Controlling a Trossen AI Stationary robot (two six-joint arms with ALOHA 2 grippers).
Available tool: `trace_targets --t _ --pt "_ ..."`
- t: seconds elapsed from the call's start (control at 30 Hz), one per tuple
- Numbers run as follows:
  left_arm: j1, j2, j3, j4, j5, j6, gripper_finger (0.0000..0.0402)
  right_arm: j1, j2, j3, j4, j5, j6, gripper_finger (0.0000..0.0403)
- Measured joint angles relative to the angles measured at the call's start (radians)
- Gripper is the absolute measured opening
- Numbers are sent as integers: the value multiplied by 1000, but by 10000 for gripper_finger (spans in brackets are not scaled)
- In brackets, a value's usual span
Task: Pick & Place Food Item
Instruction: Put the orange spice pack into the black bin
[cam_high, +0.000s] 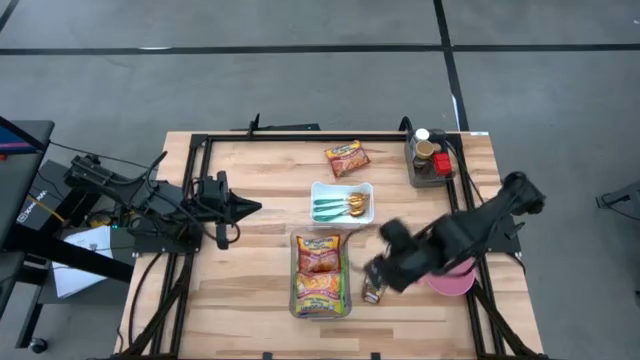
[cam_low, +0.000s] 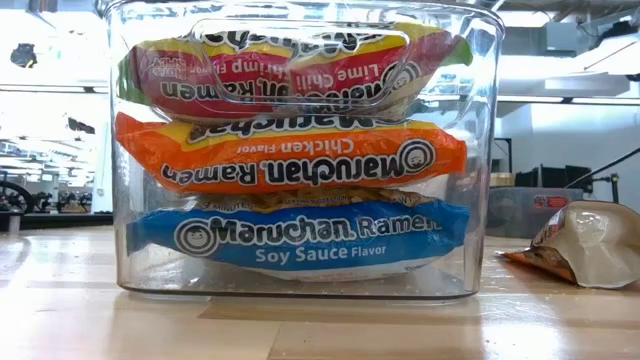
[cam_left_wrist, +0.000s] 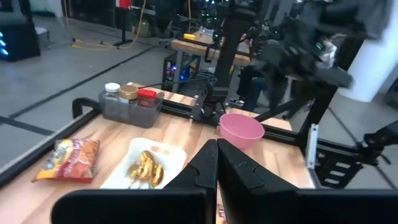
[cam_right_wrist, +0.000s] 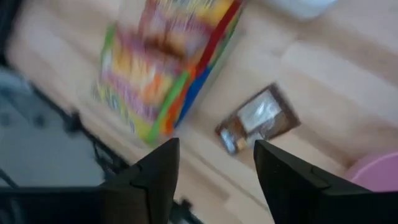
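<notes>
Wooden table (cam_high: 250, 300) lower centre: my right gripper (cam_high: 385, 272), fingers apart and empty, hovers over the brown snack packet (cam_high: 373, 292) beside the ramen bin (cam_high: 320, 275). Pickup not yet made, I judge.

In the low view the clear bin (cam_low: 300, 160) holds three stacked ramen packets; the bottom blue packet (cam_low: 300, 237) reads "Maruchan Ramen, Soy Sauce Flavor"; the middle orange packet (cam_low: 290, 160), upside down, reads "Maruchan Ramen, Chicken Flavor"; the top red packet (cam_low: 290, 65), also upside down, shows "Lime Chili" and "Shrimp".
</notes>
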Motion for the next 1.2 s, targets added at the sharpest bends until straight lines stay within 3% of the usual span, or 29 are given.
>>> trace_targets --t 0.1,0.37,0.57,1.0,1.2 --pt "5 0 0 0 -19 38 0 26 62 0 21 -50 -120 204" --pt "11 0 0 -1 -23 119 0 175 188 0 115 -51 -370 204" --pt "11 0 0 -8 -23 122 0 258 286 0 118 30 -461 188" --pt "11 0 0 -59 -22 136 0 220 462 0 107 63 -457 173" --pt "11 0 0 -60 -7 113 0 186 476 -20 112 150 -407 173"
